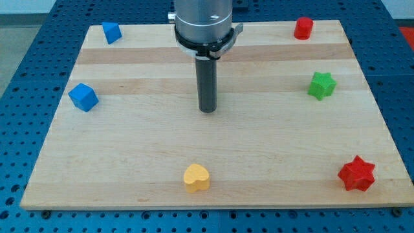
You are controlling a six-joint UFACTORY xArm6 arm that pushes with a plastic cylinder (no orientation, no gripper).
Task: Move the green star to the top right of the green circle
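The green star (321,85) lies near the right edge of the wooden board, in the upper half of the view. No green circle shows anywhere in the view. My tip (207,110) rests on the board near its middle, well to the left of the green star and touching no block. The dark rod rises from it to the grey arm body at the view's top.
A red cylinder-like block (303,28) sits at the top right, a red star (356,173) at the bottom right, a yellow heart (196,177) at the bottom middle. A blue cube (83,97) lies at the left, another blue block (112,32) at the top left.
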